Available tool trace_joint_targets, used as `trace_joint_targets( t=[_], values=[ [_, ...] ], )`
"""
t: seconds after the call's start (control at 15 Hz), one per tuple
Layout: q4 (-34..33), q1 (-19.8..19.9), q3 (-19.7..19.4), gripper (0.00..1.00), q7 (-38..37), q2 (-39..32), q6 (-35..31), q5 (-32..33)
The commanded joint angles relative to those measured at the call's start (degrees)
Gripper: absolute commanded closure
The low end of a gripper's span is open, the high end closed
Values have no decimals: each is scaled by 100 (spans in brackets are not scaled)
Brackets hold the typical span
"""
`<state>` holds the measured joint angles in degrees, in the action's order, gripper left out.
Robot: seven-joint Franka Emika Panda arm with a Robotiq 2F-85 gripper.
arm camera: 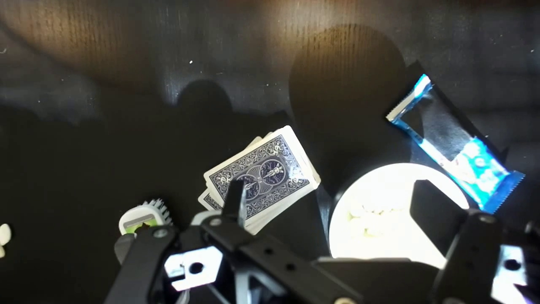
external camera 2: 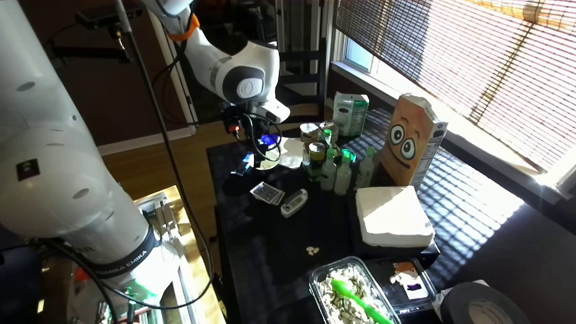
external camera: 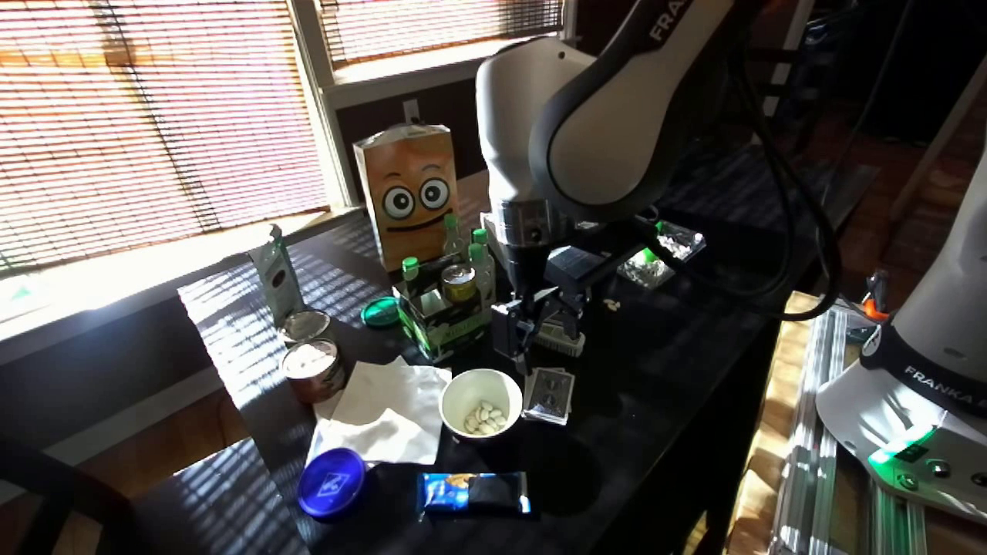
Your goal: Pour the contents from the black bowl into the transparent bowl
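Observation:
The black bowl (external camera: 480,402), with a pale cream-white inside and several pale seeds at its bottom, stands upright on the dark table. It is also in the wrist view (arm camera: 375,228), overexposed, and partly hidden behind the arm in an exterior view (external camera 2: 269,164). My gripper (arm camera: 329,190) is open and empty above the table. In the wrist view one finger overlaps the bowl and the other the playing cards; no contact shows. It is also seen in an exterior view (external camera: 542,331). The transparent bowl (external camera 2: 335,262) holds many seeds and a green spoon, cut off at the frame's edge.
Playing cards (arm camera: 259,173) and a brush (external camera 2: 294,204) lie near the bowl. A blue-wrapped bar (arm camera: 460,147), blue round dish (external camera: 331,483) and white napkin (external camera: 393,408) surround it. Bottles in a carton (external camera: 455,339) and an orange box (external camera: 409,200) stand behind. Another clear container (external camera 2: 427,281) adjoins the transparent bowl.

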<state>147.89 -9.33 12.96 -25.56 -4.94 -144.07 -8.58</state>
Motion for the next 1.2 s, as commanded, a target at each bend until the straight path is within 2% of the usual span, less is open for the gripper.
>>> trace_joint_targets(
  t=[0.0,0.2,0.4,0.47,0.53,0.6,0.87,1.13],
  values=[
    [126,-134,-155,0,-97,-183,-889,286],
    [234,-217,-220,0,-13,-667,-2316,343],
    [202,-419,-413,1,44,-1286,-3318,325],
    [149,-415,-374,10,166,-1512,-3588,150],
    [100,-400,-320,26,244,-1708,-3817,42],
    [53,-370,-270,27,306,-1880,-3984,-17],
    [-89,-441,-307,56,435,-2241,-4301,-64],
    [-123,-621,-435,83,567,-2151,-4255,-73]
  ],
)
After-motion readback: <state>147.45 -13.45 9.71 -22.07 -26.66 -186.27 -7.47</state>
